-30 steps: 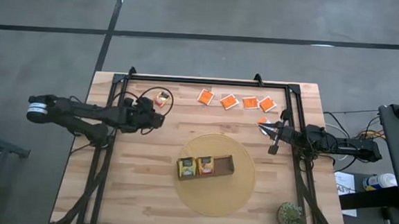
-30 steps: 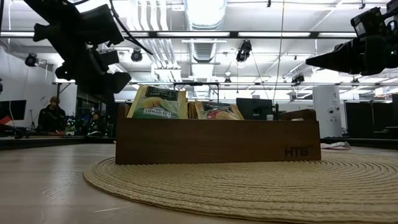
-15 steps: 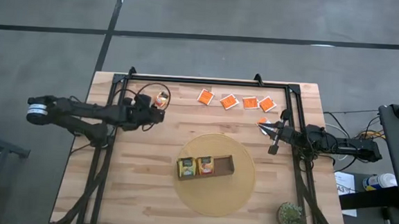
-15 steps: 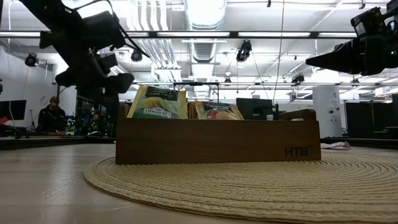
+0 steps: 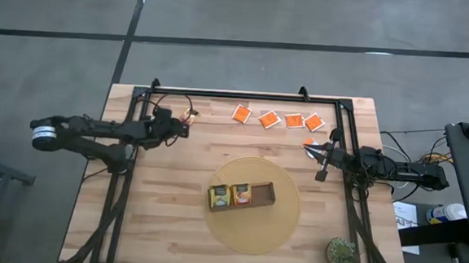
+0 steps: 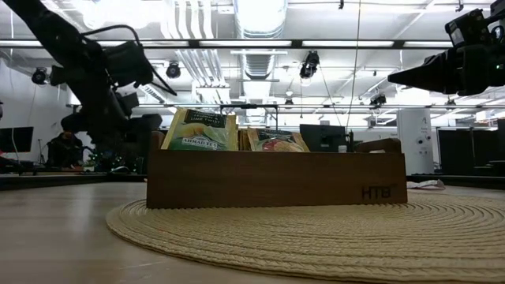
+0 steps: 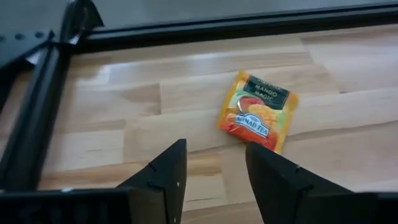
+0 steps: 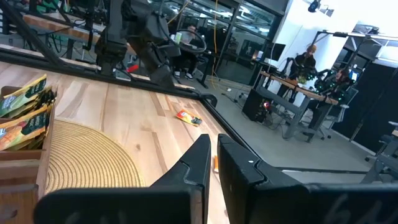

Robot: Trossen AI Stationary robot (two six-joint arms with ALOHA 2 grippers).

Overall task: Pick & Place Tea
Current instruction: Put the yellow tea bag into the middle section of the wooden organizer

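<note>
left fingers pulled back, now apart, empty | sachet: yellow-orange, dark label, flat on table | right fingers closed, empty

Right gripper nearly closed above wooden table, orange sachet beyond, woven mat

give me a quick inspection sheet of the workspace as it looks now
surface: wooden table with a round woven mat near the middle
job's things: one mango tea sachet flat on the wood; four orange sachets in a row at the far edge; wooden tray on the mat, two compartments filled, the third empty
clutter: small potted plant at a near corner
grippers: left gripper open, just short of the mango sachet; right gripper shut, hanging at the right side
cables: wires trail off the right edge
surroundings: people at desks behind the table
</note>
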